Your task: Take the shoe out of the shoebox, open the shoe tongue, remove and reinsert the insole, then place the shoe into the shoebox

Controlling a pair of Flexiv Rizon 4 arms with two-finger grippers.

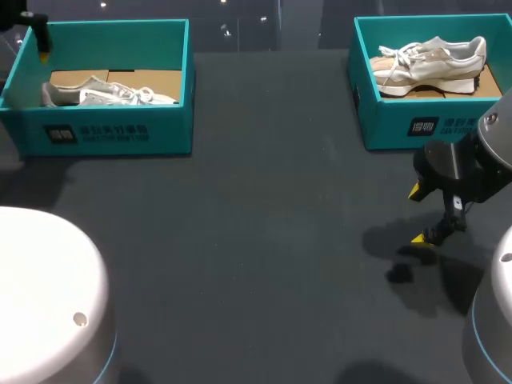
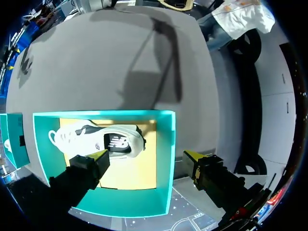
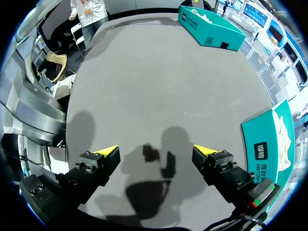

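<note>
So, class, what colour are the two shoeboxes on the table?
The left shoebox and the right shoebox are both teal; the head view shows it best.

Robot demo stand at an exhibition, not a home or shop setting. This shows in the wide, dark grey matte table (image 1: 264,240), with a left arm (image 1: 48,292) and a right arm (image 1: 472,164) coming in at its sides. Two matching teal boxes, left shoebox (image 1: 108,134) and right shoebox (image 1: 400,122), sit at the far corners.
</note>
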